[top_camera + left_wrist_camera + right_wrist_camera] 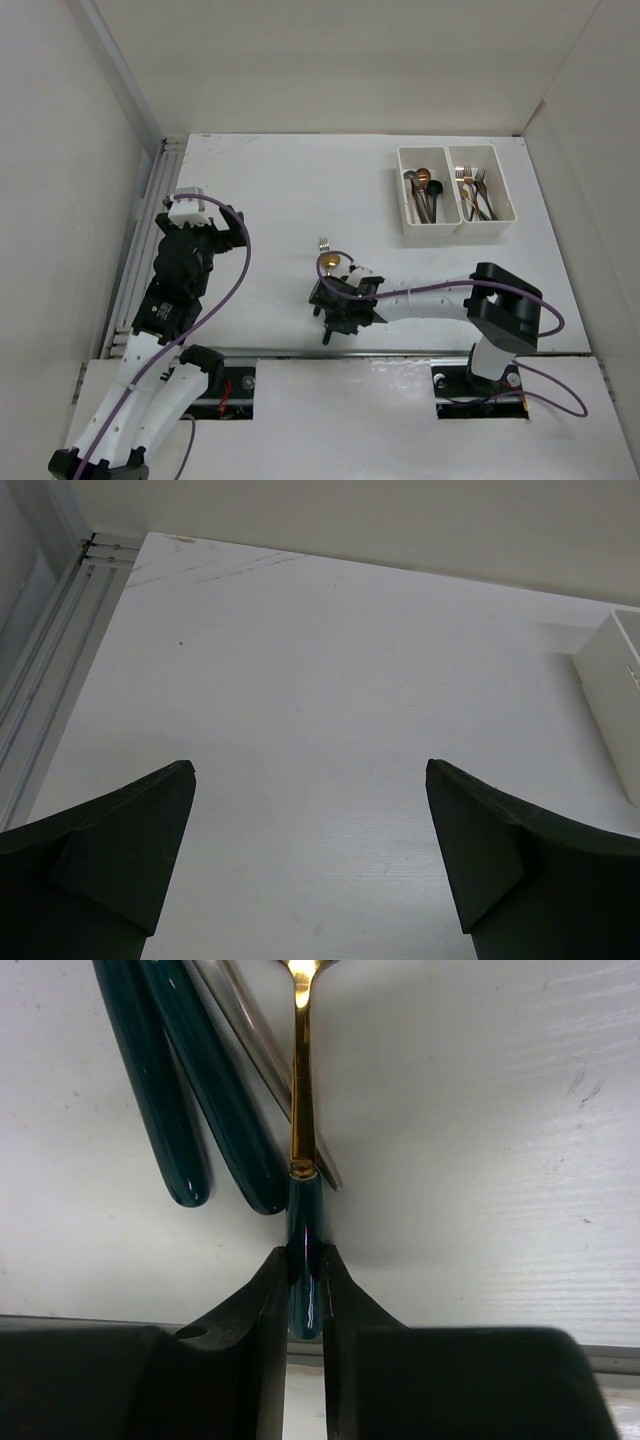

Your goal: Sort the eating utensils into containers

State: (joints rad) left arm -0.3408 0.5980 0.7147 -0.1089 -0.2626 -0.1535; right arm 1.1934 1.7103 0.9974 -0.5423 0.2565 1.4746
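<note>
Utensil [301, 1110] head cropped; right jaws pinch handle.

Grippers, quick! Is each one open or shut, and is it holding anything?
Left gripper: open, holding nothing.
Right gripper: shut on a green-handled utensil.

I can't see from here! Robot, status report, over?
Left gripper open, holding nothing. Right gripper shut on slim gold-necked utensil with dark green handle. Two more dark green handles lying close beside it.
</note>
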